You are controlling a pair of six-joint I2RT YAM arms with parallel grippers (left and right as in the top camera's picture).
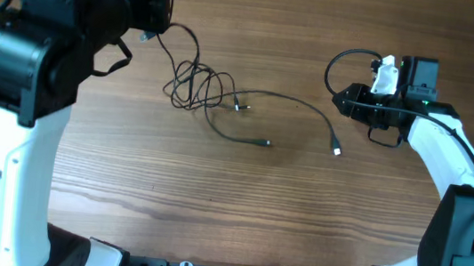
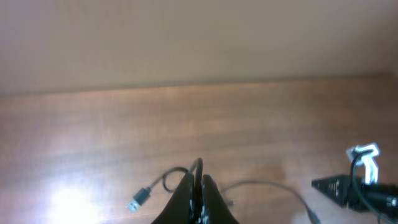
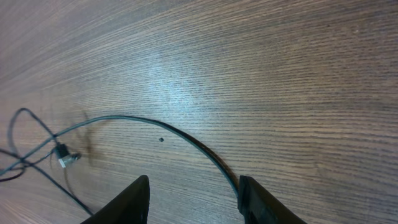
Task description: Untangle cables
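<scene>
Cables (image 1: pixel 197 88): thin, light and limp. The knot of loops lies left of the table middle, nearer the far edge, and the tails run right.
Hold: I judge a strand close to a plug (image 1: pixel 336 151) is better than the knot.
Left pincer (image 2: pixel 198 179): closed on one strand, above the table.
Right pincer (image 3: pixel 194 186): half wide, empty, low over the long tail.
Table (image 1: pixel 282 210): smooth wood, so wire should slide, with room toward the near edge.

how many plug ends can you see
4 plugs: one beside the tangle, one below it, one further right, one near the left pincer, which grips a cable. Others may hide in the tangle.
</scene>
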